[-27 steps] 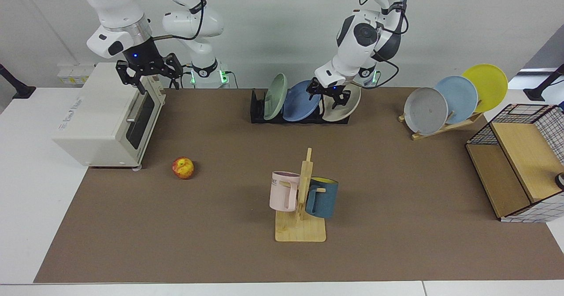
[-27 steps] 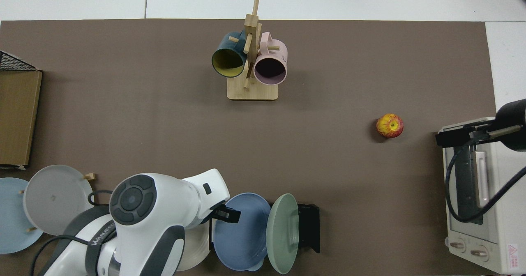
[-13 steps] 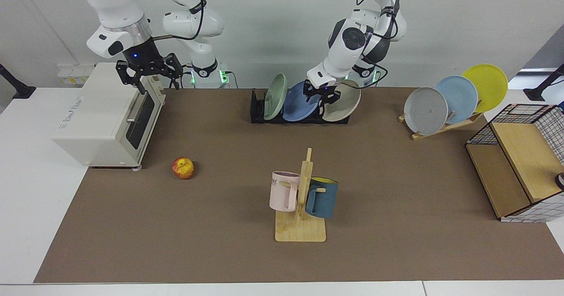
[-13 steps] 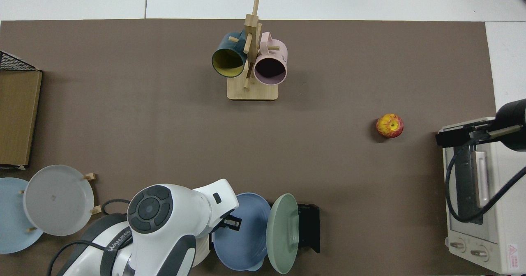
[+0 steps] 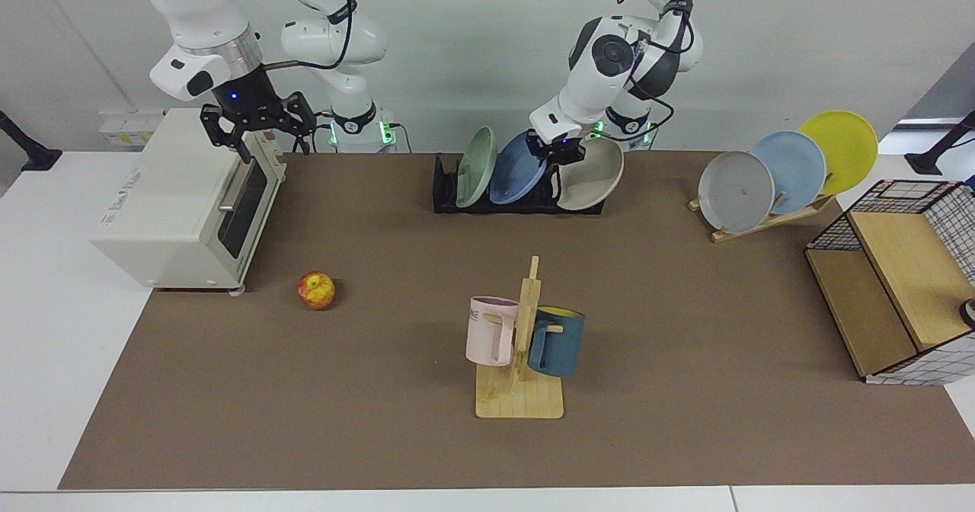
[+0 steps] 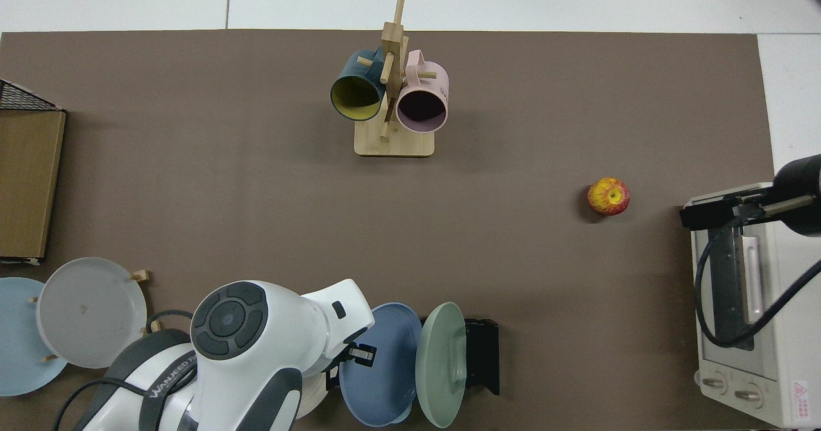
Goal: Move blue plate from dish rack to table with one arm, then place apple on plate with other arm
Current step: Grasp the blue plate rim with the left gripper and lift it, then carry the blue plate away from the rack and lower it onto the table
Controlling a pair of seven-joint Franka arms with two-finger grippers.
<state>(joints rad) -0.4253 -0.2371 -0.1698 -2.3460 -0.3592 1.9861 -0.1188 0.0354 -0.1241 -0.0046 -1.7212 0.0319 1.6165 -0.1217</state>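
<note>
Your left pincer grips the blue plate in the dish rack. Your right pincer waits wide above the toaster oven; the apple rests on the surface.

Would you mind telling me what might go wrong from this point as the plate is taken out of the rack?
The left gripper sits at the blue plate, wedged between the green plate and the cream plate in the dish rack; lifting could drag or topple either neighbour. A grip on the rim alone may slip. The right gripper waits above the toaster oven, so its descent to the apple could clip it.
</note>
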